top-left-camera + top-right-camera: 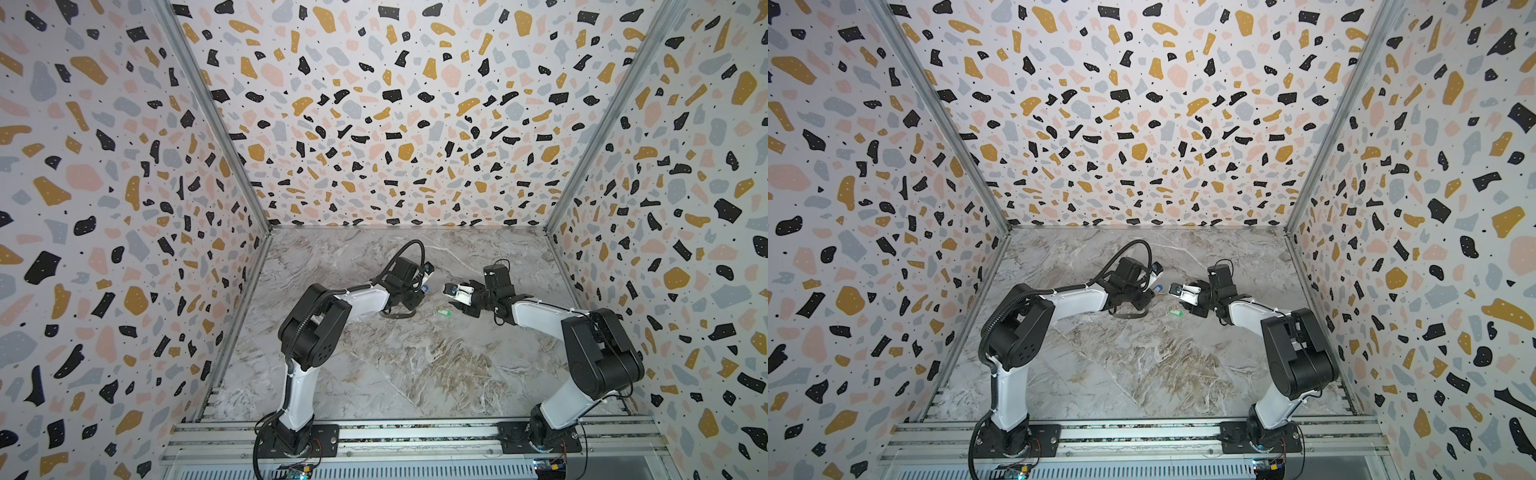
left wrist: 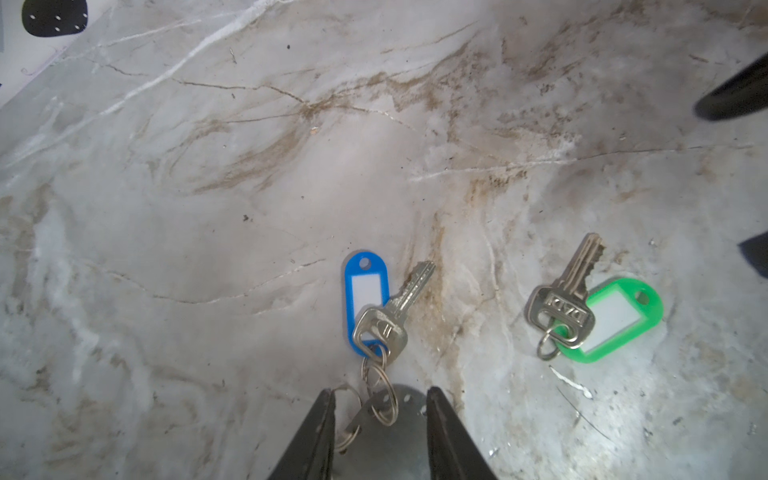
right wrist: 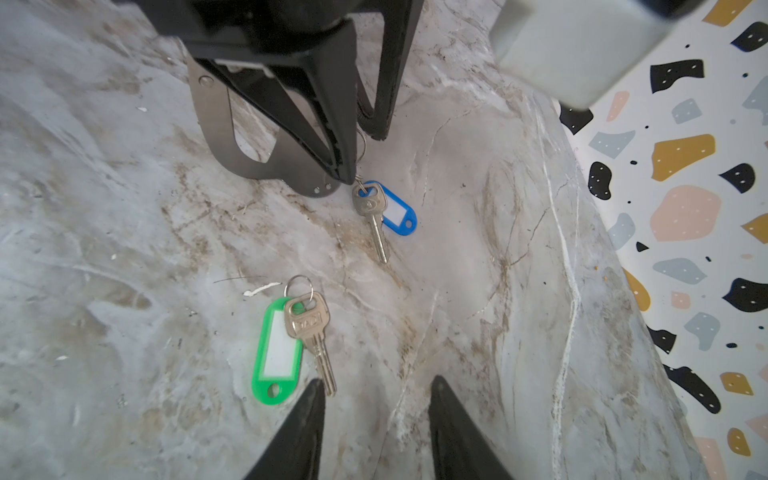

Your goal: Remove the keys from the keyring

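Note:
The keyring (image 2: 399,444) is a flat grey plate lying between the jaws of my left gripper (image 2: 379,409), which stand apart. It also shows as a plate with an oblong hole (image 3: 216,124). A blue-tagged key (image 2: 365,297) still hangs from the plate by linked metal rings (image 2: 384,399). It lies on the table just ahead of the fingertips (image 1: 424,288). A green-tagged key (image 2: 615,318) with its own small ring lies loose on the marble, apart from the plate (image 1: 444,311). My right gripper (image 3: 376,388) hovers open and empty, one fingertip beside the green key's blade (image 3: 322,357).
The marble tabletop (image 1: 415,374) is walled on three sides by terrazzo-patterned panels (image 1: 395,124). An aluminium rail (image 1: 415,432) with both arm bases runs along the front edge. The two grippers face each other closely near the table's middle.

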`<state>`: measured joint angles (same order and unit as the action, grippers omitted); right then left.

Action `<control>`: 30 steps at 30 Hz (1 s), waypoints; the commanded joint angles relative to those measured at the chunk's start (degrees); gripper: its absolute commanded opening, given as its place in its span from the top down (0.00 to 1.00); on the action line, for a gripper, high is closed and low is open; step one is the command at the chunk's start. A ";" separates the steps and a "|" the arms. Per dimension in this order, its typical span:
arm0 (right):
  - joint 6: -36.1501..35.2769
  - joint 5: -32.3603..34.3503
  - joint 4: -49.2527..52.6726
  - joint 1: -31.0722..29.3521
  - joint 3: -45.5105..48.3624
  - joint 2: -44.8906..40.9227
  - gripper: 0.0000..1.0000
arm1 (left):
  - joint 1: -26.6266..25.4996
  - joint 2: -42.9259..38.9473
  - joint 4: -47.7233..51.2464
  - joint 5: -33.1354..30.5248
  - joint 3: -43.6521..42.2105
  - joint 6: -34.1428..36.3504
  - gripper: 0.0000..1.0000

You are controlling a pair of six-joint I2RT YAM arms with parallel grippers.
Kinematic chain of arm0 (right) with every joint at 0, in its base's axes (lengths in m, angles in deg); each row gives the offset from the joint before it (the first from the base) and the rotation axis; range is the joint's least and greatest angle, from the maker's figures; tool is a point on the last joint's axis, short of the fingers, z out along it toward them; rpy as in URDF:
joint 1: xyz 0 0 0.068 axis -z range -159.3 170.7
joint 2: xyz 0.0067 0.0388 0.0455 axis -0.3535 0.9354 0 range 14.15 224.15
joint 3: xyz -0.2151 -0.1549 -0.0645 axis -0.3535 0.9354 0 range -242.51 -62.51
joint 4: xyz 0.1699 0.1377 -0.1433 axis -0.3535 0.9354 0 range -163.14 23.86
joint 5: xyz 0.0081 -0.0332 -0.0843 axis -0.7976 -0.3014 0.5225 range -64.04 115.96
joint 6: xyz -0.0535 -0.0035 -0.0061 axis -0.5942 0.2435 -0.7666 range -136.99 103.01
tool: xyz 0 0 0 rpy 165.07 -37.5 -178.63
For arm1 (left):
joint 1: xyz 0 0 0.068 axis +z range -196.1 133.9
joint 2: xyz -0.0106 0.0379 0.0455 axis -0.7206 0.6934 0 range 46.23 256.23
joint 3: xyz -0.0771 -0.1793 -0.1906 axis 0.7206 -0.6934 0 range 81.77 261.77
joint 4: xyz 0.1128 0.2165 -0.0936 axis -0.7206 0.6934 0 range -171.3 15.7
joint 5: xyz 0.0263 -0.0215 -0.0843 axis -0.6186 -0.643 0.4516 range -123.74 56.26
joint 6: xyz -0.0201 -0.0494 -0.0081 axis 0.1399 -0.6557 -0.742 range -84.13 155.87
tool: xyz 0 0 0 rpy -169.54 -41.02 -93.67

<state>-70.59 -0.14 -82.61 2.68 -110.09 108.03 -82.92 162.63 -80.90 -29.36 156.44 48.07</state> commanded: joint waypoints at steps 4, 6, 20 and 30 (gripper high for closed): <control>0.93 -0.26 0.39 -0.17 0.17 -1.94 0.57 | -0.52 1.51 0.12 -3.05 1.18 -0.62 0.63; 1.02 -0.28 0.40 -0.19 0.15 -2.03 0.57 | -0.70 1.72 -0.08 -3.05 1.21 -0.43 0.64; 1.30 -0.35 0.47 -0.26 -0.06 -2.13 0.58 | -0.97 2.79 0.64 -2.21 2.41 0.14 0.73; 1.29 -0.31 0.44 -0.26 -0.22 -2.22 0.59 | -0.97 3.13 1.62 -1.90 2.96 0.96 0.82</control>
<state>-69.98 -0.14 -82.61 2.68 -110.09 108.03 -83.73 164.99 -79.45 -31.37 157.78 48.47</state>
